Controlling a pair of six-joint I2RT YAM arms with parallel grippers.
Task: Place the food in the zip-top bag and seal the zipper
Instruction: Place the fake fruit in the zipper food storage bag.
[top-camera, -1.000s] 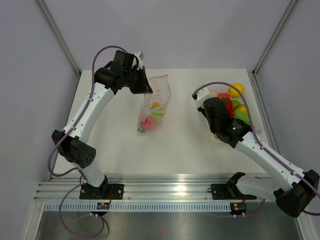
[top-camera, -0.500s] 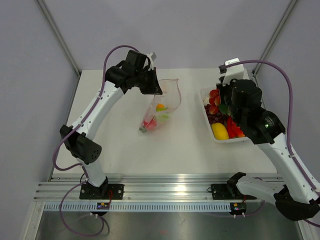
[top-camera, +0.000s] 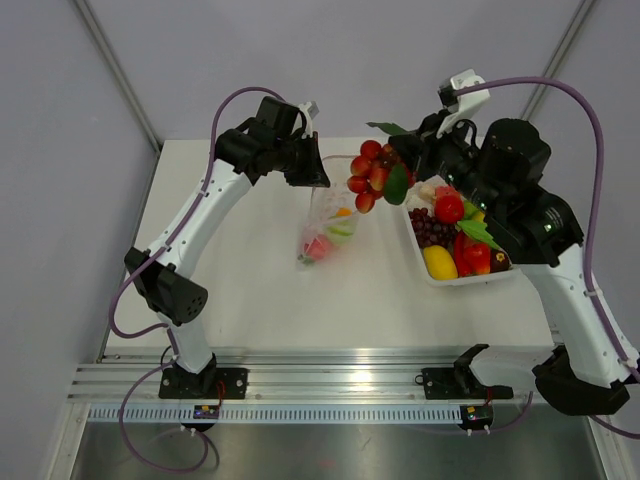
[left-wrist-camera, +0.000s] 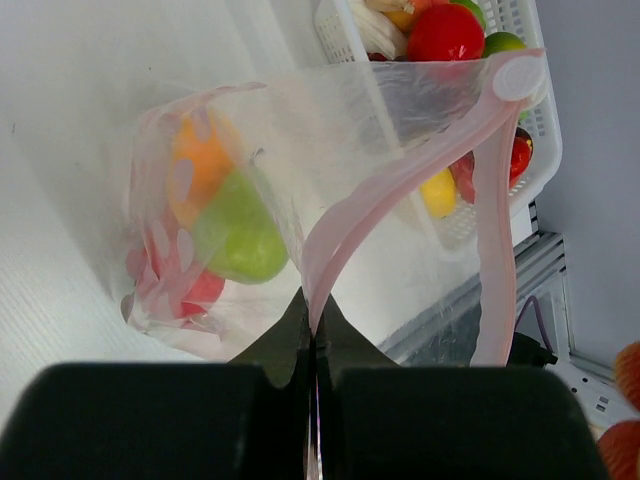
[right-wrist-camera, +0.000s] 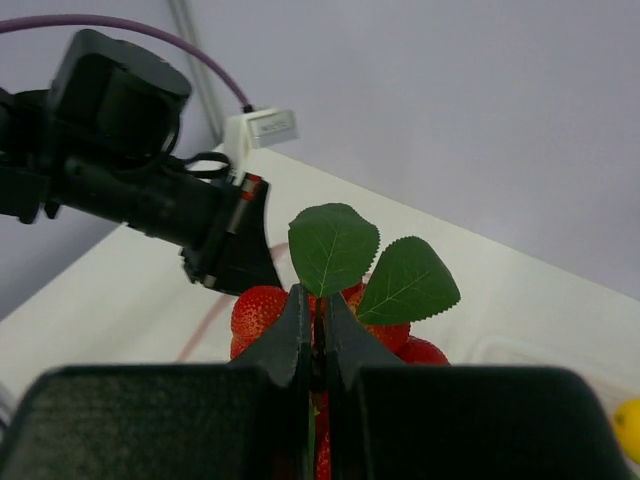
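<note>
The zip-top bag hangs from my left gripper, which is shut on its pink zipper at the mouth. The mouth gapes in a loop in the left wrist view. Green, orange and red food lies in the bag. My right gripper is shut on the stem of a red strawberry cluster with green leaves. The cluster hangs in the air just right of the bag's mouth, close to the left gripper. My own jaws pinch the thin stem.
A white tray at the right holds more food: a yellow lemon, dark purple grapes and red pieces. In the left wrist view the tray lies behind the bag. The table's walls rise at the back and both sides.
My right arm rose out of the tray with the strawberry cluster and swung left toward the bag. My left gripper carried the bag's mouth a little to the right.
</note>
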